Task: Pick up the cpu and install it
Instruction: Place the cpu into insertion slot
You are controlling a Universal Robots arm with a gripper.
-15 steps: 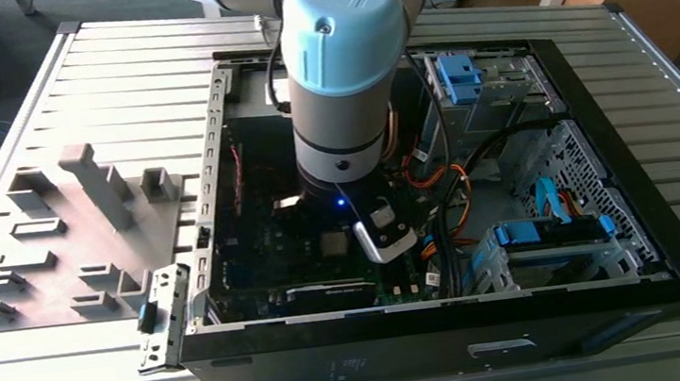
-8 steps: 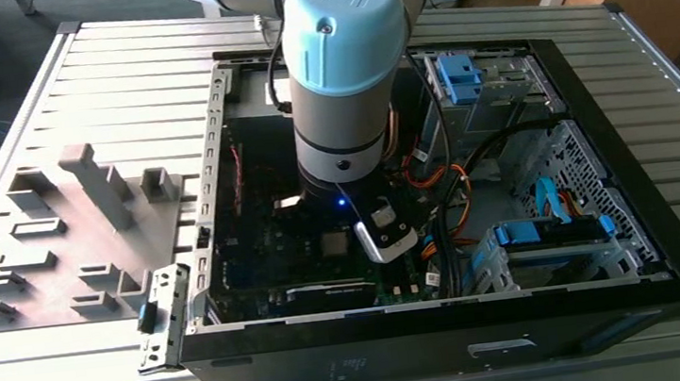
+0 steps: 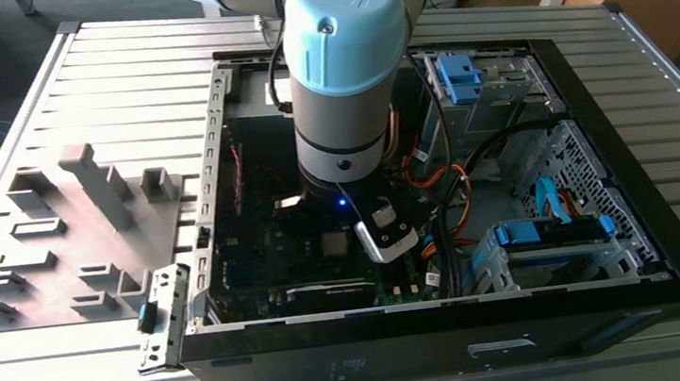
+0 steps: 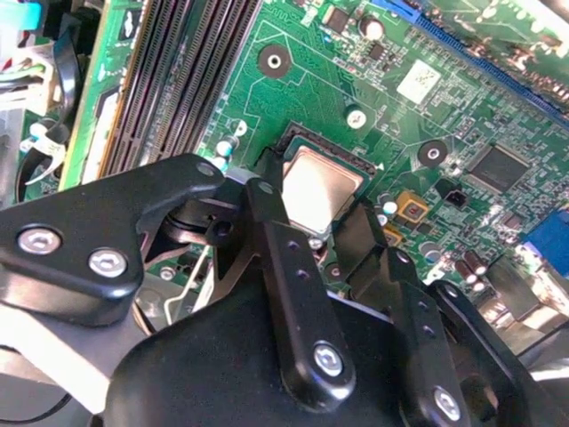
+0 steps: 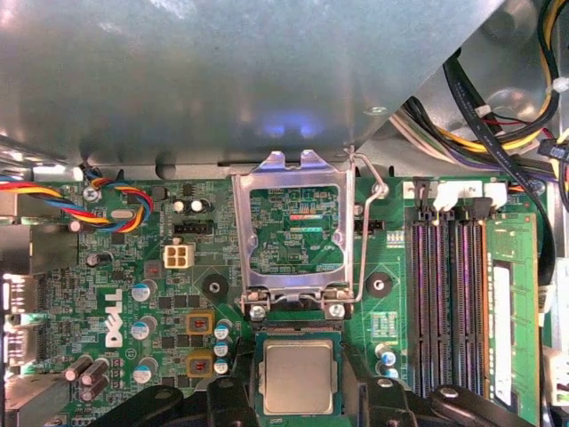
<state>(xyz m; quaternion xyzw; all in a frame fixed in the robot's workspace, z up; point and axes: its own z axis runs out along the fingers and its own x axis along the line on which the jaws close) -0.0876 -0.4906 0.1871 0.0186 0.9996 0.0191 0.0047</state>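
Note:
The cpu, a small square chip with a silver-grey top, lies flat in the motherboard's socket; in the second wrist view the cpu sits just past the black fingers. My gripper straddles it, one finger on each side, and the fingers are closed on the chip's edges. The socket's metal load plate is flipped up beyond the chip, and its wire lever is raised. In the exterior view the arm reaches down into the open computer case.
Empty memory slots run beside the socket. Bundled cables and a metal case wall lie beyond it. Capacitors stand on the other side. A grey fixture block sits on the slatted table at the exterior view's left.

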